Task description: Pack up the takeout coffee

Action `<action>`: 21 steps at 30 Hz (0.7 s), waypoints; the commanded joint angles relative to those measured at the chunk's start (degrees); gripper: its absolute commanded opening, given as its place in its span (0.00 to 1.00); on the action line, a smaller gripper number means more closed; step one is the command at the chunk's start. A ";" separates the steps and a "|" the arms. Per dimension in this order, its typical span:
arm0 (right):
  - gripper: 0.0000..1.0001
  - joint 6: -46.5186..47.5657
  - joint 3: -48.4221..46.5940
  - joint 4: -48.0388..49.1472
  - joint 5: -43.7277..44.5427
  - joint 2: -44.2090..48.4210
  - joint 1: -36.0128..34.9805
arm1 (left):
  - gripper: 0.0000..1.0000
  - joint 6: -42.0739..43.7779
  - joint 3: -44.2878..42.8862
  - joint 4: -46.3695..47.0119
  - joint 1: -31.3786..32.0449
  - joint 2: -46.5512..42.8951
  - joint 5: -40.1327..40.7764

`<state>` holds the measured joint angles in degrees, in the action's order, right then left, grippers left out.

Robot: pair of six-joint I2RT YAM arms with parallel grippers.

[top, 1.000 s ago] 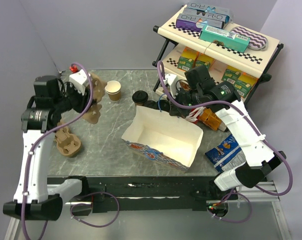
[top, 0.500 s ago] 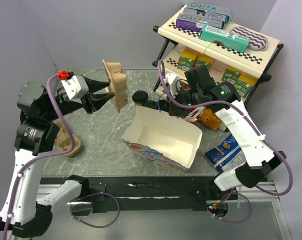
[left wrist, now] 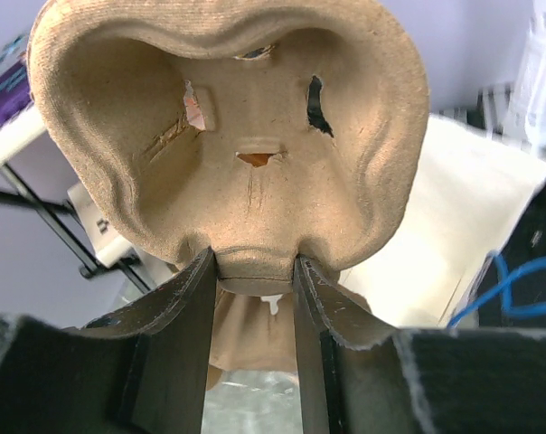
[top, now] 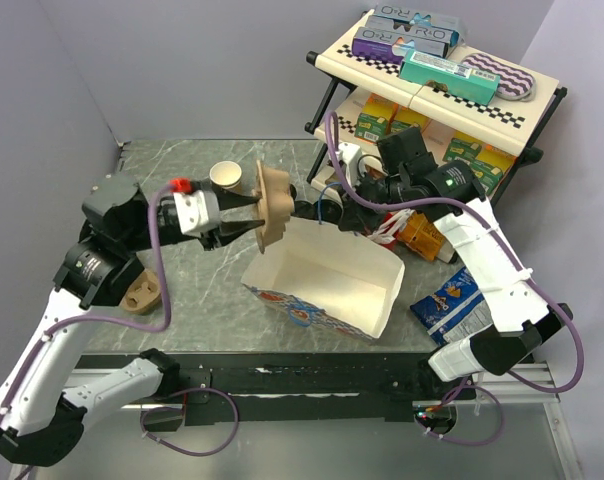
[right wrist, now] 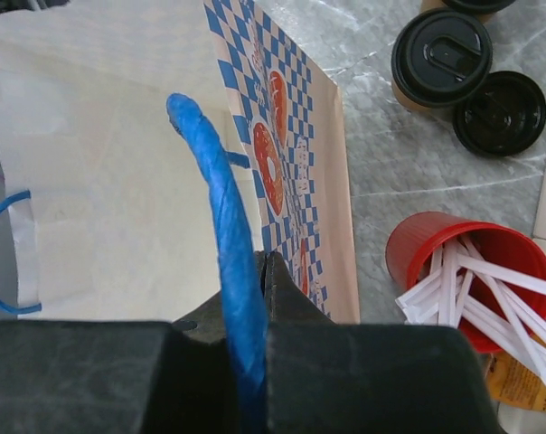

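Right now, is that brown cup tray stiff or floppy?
Probably fairly stiff: pinched by one edge in the left end effector, the cup tray holds its shape without drooping. Likely light: thin molded pulp. Torn slots hint it rips easily.

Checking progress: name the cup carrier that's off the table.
The carrier in the left gripper, held upright near the bag; the other carrier lies on the table.

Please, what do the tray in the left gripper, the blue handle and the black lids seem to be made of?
The tray is likely moulded paper pulp: matte tan, with a fibrous surface and torn slot edges. The handle looks like twisted paper cord: dull blue, with spiral ridges. The lids are probably plastic: smooth black, with a soft shine and moulded rims.
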<state>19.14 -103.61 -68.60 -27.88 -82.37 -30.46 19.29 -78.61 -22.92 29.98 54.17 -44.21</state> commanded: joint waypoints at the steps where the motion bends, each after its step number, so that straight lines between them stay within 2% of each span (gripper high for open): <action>1: 0.00 -0.24 -2.30 0.57 -3.14 0.19 0.22 | 0.01 16.98 -2.50 -6.77 3.50 2.25 0.43; 6: 0.00 -0.59 -2.12 1.01 -2.89 0.54 0.22 | 0.01 32.44 -4.36 -12.76 9.30 5.94 1.22; 9: 0.00 -0.59 -2.38 1.18 -2.62 0.54 0.14 | 0.01 37.38 -4.36 -14.70 11.77 7.00 1.58; 14: 0.00 -1.73 -2.03 1.71 -2.35 0.28 0.31 | 0.01 44.24 -3.92 -16.28 14.49 8.14 2.02; 17: 0.00 -2.08 -2.12 2.06 -2.97 0.10 0.31 | 0.01 45.57 -4.27 -17.51 15.63 9.54 2.02; 21: 0.00 -2.26 -3.44 2.24 -3.32 -0.16 0.22 | 0.01 46.80 -8.91 -22.59 15.99 13.76 1.75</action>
<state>17.93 -103.63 -68.51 -29.95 -82.39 -30.33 61.14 -82.00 -41.34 45.52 64.29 -41.39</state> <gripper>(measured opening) 0.019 0.396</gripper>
